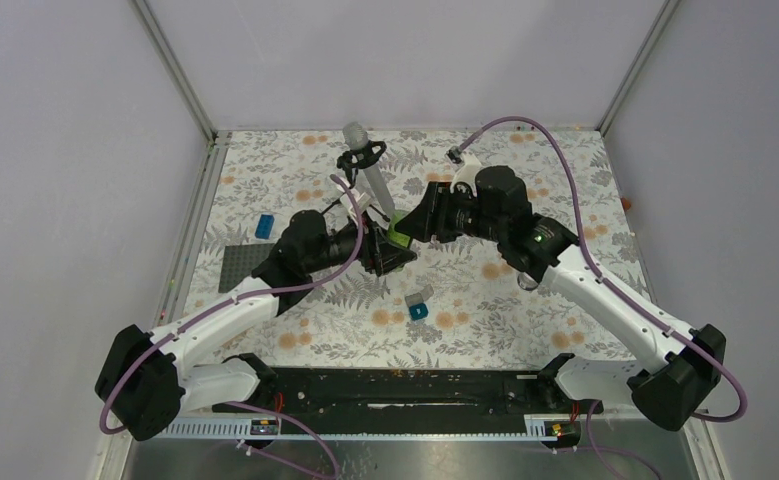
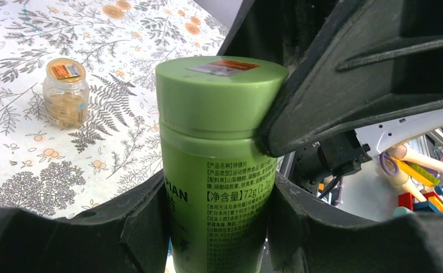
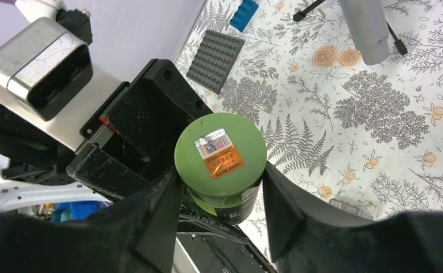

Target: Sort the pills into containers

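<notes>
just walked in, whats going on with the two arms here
Both arms are working on one green pill bottle. The left jaws are clamped on its body. The right jaws sit on either side of its green lid, apparently gripping it, probably to twist it off. The lid is on. A small clear jar with yellowish contents stands untouched on the floral table.

A grey studded baseplate (image 1: 243,265) and a blue brick (image 1: 264,226) lay left of the left hand (image 1: 389,252); a grey tube (image 1: 370,170) stood beyond it.
</notes>
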Tool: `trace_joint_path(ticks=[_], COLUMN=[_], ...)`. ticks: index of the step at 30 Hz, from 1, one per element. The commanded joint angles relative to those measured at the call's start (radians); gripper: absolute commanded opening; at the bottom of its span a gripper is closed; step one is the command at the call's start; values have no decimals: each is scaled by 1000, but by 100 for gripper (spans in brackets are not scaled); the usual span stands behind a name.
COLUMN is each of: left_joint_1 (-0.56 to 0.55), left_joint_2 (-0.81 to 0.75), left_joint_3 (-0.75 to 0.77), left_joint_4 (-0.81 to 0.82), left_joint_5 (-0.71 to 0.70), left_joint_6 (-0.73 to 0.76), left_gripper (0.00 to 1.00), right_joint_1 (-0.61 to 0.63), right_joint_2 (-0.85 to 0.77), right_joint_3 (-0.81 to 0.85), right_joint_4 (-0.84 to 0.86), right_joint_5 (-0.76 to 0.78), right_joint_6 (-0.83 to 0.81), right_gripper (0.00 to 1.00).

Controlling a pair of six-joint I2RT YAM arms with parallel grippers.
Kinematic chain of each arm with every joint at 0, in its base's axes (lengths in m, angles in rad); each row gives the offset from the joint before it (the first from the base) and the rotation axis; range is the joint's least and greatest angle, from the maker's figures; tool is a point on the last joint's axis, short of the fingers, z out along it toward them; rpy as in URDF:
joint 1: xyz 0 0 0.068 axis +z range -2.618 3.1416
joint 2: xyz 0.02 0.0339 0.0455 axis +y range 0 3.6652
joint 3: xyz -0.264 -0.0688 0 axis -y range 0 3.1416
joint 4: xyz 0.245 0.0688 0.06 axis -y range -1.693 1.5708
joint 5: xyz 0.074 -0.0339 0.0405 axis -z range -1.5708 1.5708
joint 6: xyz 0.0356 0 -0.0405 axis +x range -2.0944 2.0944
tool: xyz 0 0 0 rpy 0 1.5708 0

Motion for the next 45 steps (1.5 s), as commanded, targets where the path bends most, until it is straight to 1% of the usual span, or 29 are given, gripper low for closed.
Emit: trace_joint_path(ticks=[1, 2, 3, 4, 6, 7, 8, 10, 13, 18, 21, 23, 24, 26, 27, 29, 33, 39, 40, 41, 43, 45], left_joint_1=[4, 3, 5, 4, 3, 5, 5, 8, 13, 14, 14, 15, 14, 14, 14, 14, 14, 14, 14, 14, 14, 16], left_joint_2=[-22, -22, -21, -20, -22, -22, -22, -26, -31, -47, -51, -55, -56, -58, -58, -57, -50, -36, -35, -33, -35, -37], left_joint_3=[37, 35, 33, 33, 34, 35, 35, 36, 36, 27, 24, 27, 28, 36, 42, 54, 73, 106, 111, 116, 122, 128], left_joint_4=[96, 98, 98, 99, 95, 91, 86, 80, 79, 96, 95, 88, 84, 63, 51, 28, -12, -83, -95, -107, -113, -118], left_joint_5=[-40, -36, -35, -31, -26, -24, -20, -7, 46, 165, 209, 209, 205, 203, 199, 186, 165, 130, 128, 130, 136, 152], left_joint_6=[-6, -9, -9, -10, -9, -7, -6, -5, -2, 30, 53, 62, 65, 79, 86, 102, 127, 171, 181, 190, 193, 187], left_gripper=[0, 0, 0, 0, 0, 0, 0, 0, 0, 0, 0, 0, 0, 0, 0, 0, 0, 0, 0, 0, 0, 0], right_joint_1=[1, 2, 2, 2, 1, 1, -2, -11, -42, -120, -124, -124, -124, -123, -124, -120, -84, -70, -70, -70, -70, -71], right_joint_2=[28, 32, 34, 33, 28, 25, 23, 12, -8, -7, -21, -36, -45, -68, -80, -89, -71, -4, 2, 9, 15, 19], right_joint_3=[57, 61, 62, 60, 51, 49, 46, 29, -7, -67, -69, -73, -75, -82, -86, -75, -41, 44, 55, 67, 83, 92], right_joint_4=[-37, -36, -31, -21, -9, -7, 0, 32, 112, 317, 327, 315, 297, 263, 246, 214, 144, 10, -9, -29, -58, -67], right_joint_5=[-25, -52, -75, -96, -124, -134, -152, -203, -324, -593, -611, -561, -514, -411, -364, -291, -196, -186, -183, -181, -194, -244], right_joint_6=[14, 11, 7, -1, -24, -41, -60, -90, -113, -32, -30, -31, -31, -32, -25, -10, 11, -6, -14, -19, -33, -58], right_gripper=[42, 31, 26, 16, 6, 2, 0, 0, 0, 0, 0, 1, 22, 74, 84, 92, 94, 90, 88, 83, 67, 44])
